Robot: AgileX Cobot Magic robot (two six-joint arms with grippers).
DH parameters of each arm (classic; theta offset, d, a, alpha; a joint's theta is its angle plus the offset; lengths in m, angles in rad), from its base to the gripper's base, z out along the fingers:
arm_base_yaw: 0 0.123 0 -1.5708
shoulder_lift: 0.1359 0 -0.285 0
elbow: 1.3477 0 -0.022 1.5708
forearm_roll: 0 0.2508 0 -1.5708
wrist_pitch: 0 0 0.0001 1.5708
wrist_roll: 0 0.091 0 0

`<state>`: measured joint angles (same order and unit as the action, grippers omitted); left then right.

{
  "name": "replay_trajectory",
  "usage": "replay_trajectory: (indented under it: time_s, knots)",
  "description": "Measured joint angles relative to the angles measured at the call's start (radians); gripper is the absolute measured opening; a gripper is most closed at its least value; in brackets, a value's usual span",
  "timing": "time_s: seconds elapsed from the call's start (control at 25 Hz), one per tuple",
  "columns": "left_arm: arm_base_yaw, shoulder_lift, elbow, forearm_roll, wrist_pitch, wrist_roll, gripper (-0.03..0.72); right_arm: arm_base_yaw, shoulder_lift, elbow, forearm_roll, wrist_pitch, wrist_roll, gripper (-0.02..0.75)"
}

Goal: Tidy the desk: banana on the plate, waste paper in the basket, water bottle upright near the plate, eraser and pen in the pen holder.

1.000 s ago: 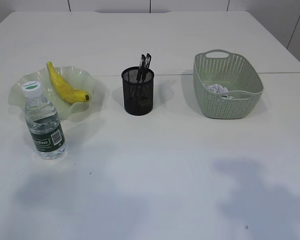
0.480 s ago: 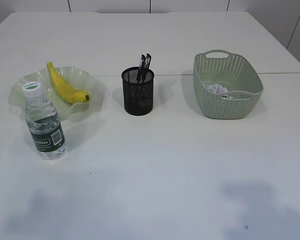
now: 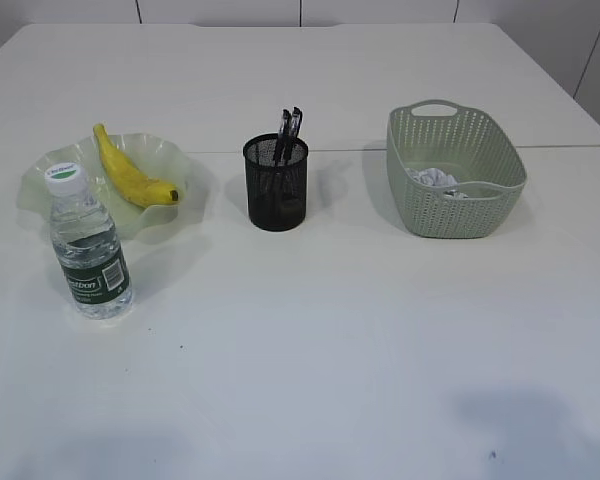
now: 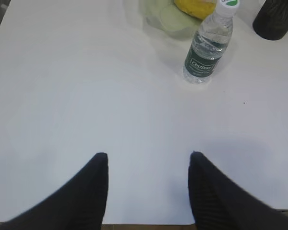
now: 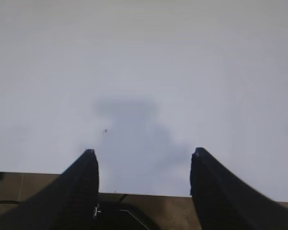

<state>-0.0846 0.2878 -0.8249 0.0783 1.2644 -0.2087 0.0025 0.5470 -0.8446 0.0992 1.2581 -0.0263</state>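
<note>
The yellow banana (image 3: 132, 176) lies on the pale green plate (image 3: 40, 182). Just in front of the plate the water bottle (image 3: 89, 246) stands upright; it also shows in the left wrist view (image 4: 207, 48). The black mesh pen holder (image 3: 276, 183) has a pen (image 3: 288, 128) sticking out; the eraser is hidden. Crumpled waste paper (image 3: 436, 179) rests inside the green basket (image 3: 453, 170). Neither gripper appears in the exterior view. My left gripper (image 4: 148, 155) is open and empty above the table's near left edge. My right gripper (image 5: 143, 152) is open and empty over the front edge.
The white table (image 3: 320, 340) carries arm shadows near its front edge. A seam (image 3: 340, 150) runs across it behind the objects. The right wrist view shows the table's front edge (image 5: 134, 194) and brown floor below it.
The arm shadows on the table have slid toward the front edge and shrunk. The banana, bottle, pen holder and basket have stayed put.
</note>
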Motion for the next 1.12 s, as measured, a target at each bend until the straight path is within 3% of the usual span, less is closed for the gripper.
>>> replay_trajectory:
  time_s: [0.32,0.76,1.12]
  knots:
    - [0.000,-0.136,0.036,-0.010,0.001,0.042,0.370,0.006,-0.045,0.016,0.017,0.002,0.002,0.452]
    - [0.000,-0.147,0.038,-0.014,0.001,0.078,0.370,0.006,-0.219,0.184,0.063,0.006,0.004,0.452]
    - [0.000,-0.147,0.105,-0.016,0.001,0.108,0.370,0.006,-0.339,0.200,0.061,0.009,-0.063,0.452]
